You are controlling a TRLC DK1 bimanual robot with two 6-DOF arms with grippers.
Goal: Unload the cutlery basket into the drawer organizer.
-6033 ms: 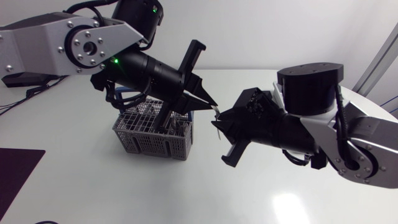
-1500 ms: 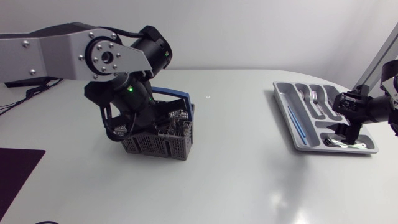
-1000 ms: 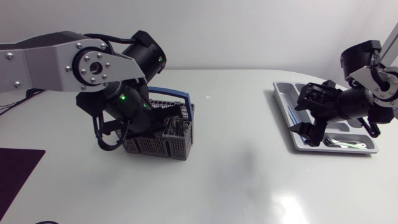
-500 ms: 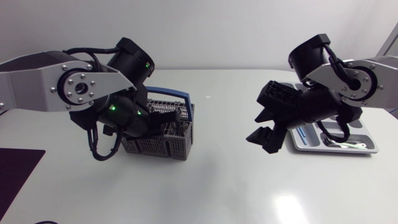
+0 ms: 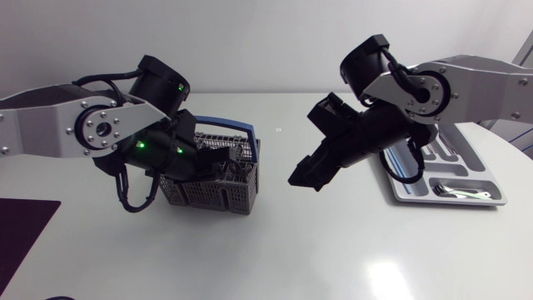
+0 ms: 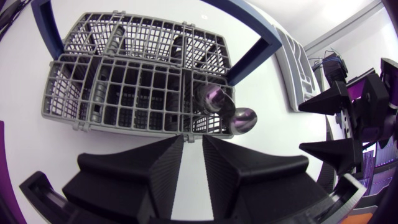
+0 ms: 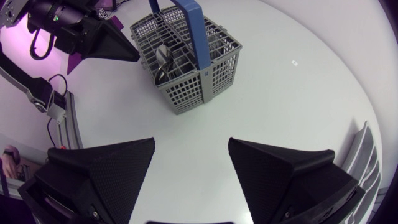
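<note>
The grey mesh cutlery basket [image 5: 212, 197] with a blue handle [image 5: 241, 132] stands at the table's left. My left gripper [image 5: 218, 160] hovers over it. In the left wrist view two spoon bowls [image 6: 212, 98] stick up from the basket [image 6: 124, 93] just ahead of the left gripper [image 6: 192, 149], whose fingers stand a narrow gap apart with nothing between. My right gripper [image 5: 306, 148] hangs wide open and empty over the table's middle, right of the basket. In the right wrist view the basket [image 7: 186, 59] lies well ahead of the open right gripper [image 7: 191, 146].
The grey drawer organizer [image 5: 491, 198] sits at the right edge, partly hidden behind my right arm, with cutlery [image 5: 454, 192] in it. Bare white table lies between basket and organizer and along the front.
My right arm has swung left from above the organizer to the table's middle, gripper open and empty. The left arm has shifted slightly over the basket.
</note>
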